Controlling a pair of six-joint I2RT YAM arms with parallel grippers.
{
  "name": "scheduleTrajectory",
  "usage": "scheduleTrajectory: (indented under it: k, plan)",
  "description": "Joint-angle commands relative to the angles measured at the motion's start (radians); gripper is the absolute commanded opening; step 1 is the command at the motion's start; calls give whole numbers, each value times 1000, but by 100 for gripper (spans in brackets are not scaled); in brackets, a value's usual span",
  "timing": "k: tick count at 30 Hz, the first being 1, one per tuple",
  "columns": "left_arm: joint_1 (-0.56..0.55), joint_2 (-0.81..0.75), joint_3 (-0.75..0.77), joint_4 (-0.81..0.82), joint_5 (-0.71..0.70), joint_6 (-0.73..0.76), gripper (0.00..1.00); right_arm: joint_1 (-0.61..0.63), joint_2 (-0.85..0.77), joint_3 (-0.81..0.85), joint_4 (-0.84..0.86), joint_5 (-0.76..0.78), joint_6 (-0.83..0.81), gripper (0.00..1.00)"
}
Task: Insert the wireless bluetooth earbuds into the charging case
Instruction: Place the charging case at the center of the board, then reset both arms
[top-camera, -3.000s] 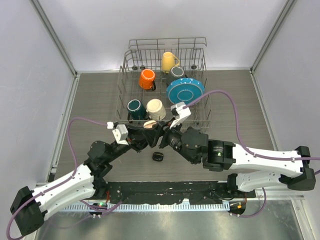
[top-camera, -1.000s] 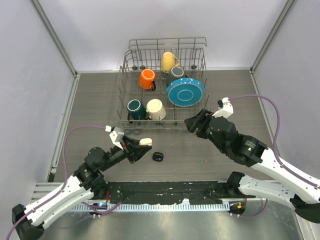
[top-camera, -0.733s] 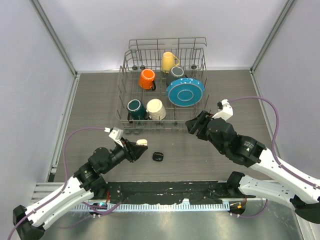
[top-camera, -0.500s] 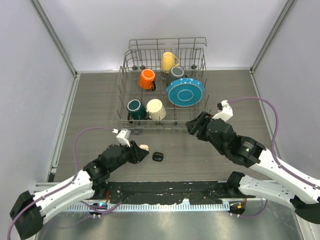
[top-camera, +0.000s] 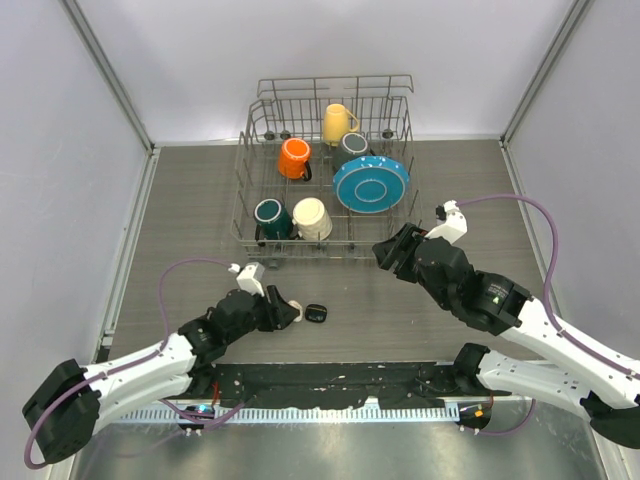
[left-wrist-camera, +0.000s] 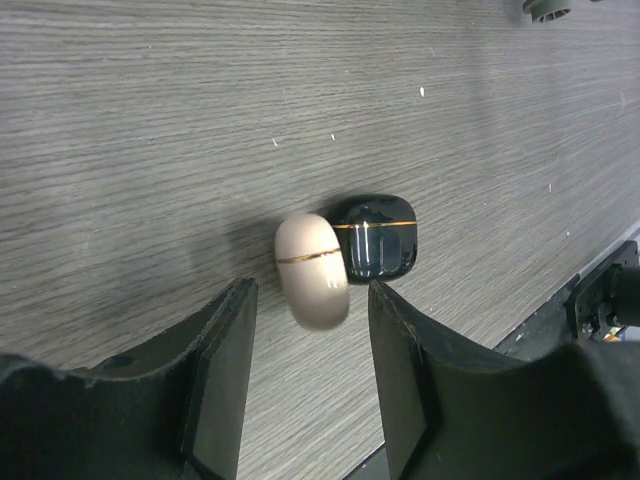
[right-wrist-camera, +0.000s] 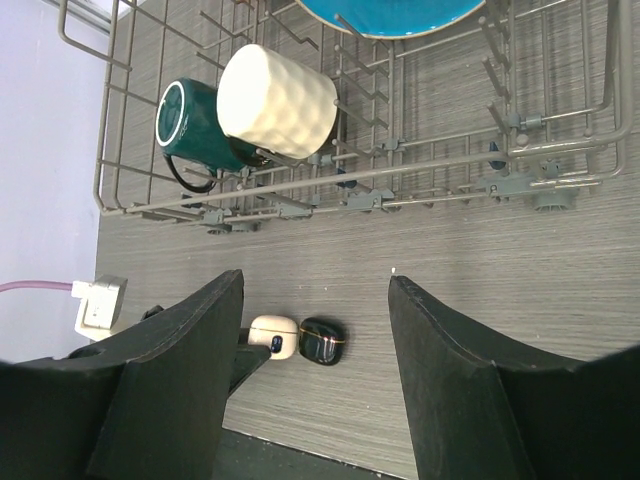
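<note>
- Top view: the left claw lies low on the bench, just left of the black case; from here I cannot tell how its jaws stand. The right claw is held up near the right front corner of the rack, well apart from the case. The rack holds an orange mug, a yellow mug, a teal mug, a cream mug and a blue plate.
- Left wrist view: the claw is spread wide, pinching nothing. The cream case lies just ahead of the gap between the fingers, its near end blurred. Its far side touches the black case. Both lids are down, so the insides are hidden.
- Right wrist view: the right claw is spread and bare, well above the bench. Far below, the two cases lie side by side and touching, cream on the left, on open bench in front of the rack. One left finger reaches to the cream case.
</note>
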Motion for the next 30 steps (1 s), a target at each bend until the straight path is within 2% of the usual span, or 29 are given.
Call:
scheduleTrajectory:
  k: [1, 7, 10, 13, 15, 17, 20, 23, 24, 25, 26, 28, 30]
  plan:
    - [1, -1, 28, -14, -34, -30, 54, -8, -4, 0, 4, 40, 10, 65]
    - [3, -44, 67, -133, -90, -35, 63, -14, 4, 5, -2, 45, 4, 65]
    - [3, -106, 101, -228, -141, -27, 75, -24, 3, 12, -11, 56, -5, 65]
    - [1, -185, 146, -300, -190, -1, 99, -39, 4, 18, -39, 82, -17, 66]
    - [3, -225, 173, -371, -242, -23, 100, -68, 4, 20, -72, 100, -16, 70]
    - [3, -244, 254, -489, -384, -104, 100, -102, 9, 24, -93, 92, -23, 75]
    - [3, -210, 388, -644, -398, -37, 100, -220, 13, 32, -114, 27, -77, 78]
    - [3, -144, 495, -643, -315, 153, 100, -397, 33, 52, -116, -102, -167, 80]
    - [3, -126, 521, -649, -307, 167, 100, -445, 42, 58, -116, -150, -190, 80]
    - [3, -109, 567, -650, -313, 180, 100, -547, 53, 72, -116, -194, -228, 80]
    - [4, -88, 590, -659, -313, 189, 100, -586, 74, 77, -116, -272, -244, 80]
    - [3, -46, 640, -669, -350, 186, 100, -683, 90, 90, -116, -317, -281, 80]
    - [3, -26, 663, -673, -387, 190, 100, -728, 93, 95, -116, -346, -298, 80]
